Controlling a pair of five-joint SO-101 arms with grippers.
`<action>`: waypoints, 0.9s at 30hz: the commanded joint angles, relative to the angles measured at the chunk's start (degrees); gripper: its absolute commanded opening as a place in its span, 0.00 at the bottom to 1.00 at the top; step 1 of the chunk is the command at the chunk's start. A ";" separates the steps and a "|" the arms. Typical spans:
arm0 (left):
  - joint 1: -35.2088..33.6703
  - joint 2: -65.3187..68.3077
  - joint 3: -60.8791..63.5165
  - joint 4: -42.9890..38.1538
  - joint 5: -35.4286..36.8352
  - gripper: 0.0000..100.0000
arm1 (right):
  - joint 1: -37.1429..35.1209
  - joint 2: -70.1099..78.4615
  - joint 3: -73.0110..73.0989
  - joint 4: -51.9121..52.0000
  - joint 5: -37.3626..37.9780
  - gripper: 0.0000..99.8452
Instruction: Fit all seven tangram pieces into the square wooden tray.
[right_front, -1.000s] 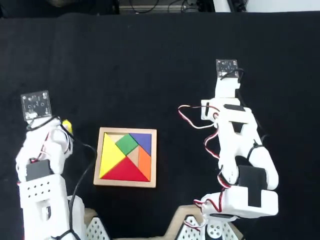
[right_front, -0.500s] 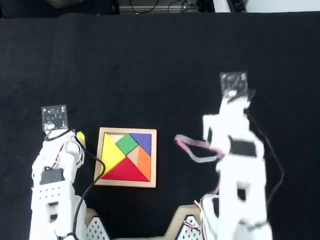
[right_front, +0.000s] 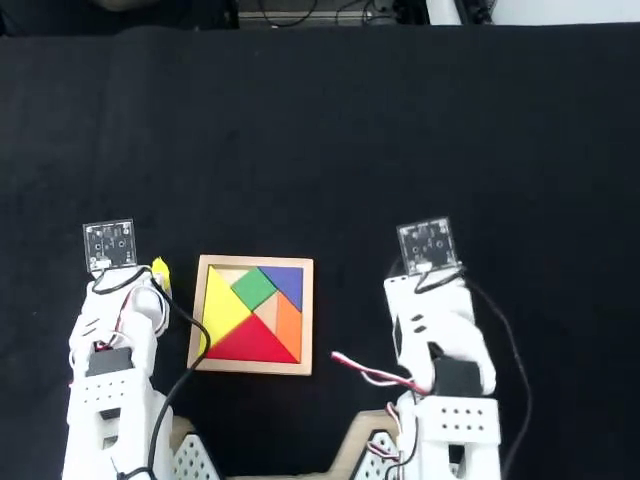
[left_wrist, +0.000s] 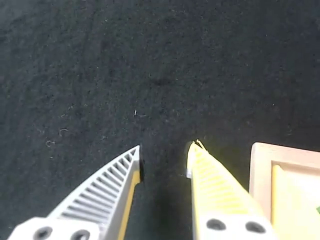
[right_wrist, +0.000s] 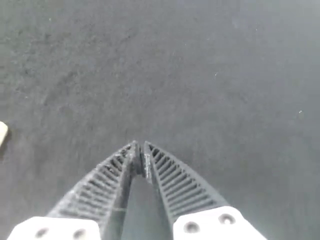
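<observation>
Left tool (left_wrist: 165, 147): released, empty, just beside the 9 o'clock rim of the tray (right_front: 250, 263).
Right tool (right_wrist: 139, 145): clenched on nothing, over the table (right_front: 300, 130), well off at the tray's 3 o'clock.
Tangram pieces (right_front: 250, 345): I see them lying flush inside the tray, filling it.
Risk: my left arm's black cable (right_front: 163, 390) crosses the rim; I judge a swing could drag the tray and pop pieces loose.

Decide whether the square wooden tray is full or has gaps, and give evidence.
Full. In the high view, coloured pieces cover the tray edge to edge inside its rim; no bare gap shows.
</observation>
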 joint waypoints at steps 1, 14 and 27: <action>0.22 0.18 1.01 -1.23 0.26 0.16 | -0.70 -3.30 0.48 1.67 0.44 0.01; 0.22 0.18 1.01 -1.23 0.26 0.16 | -0.62 -5.76 0.22 27.60 0.44 0.01; 0.22 0.18 1.01 -1.23 0.26 0.16 | -0.79 -11.82 0.40 34.11 0.44 0.01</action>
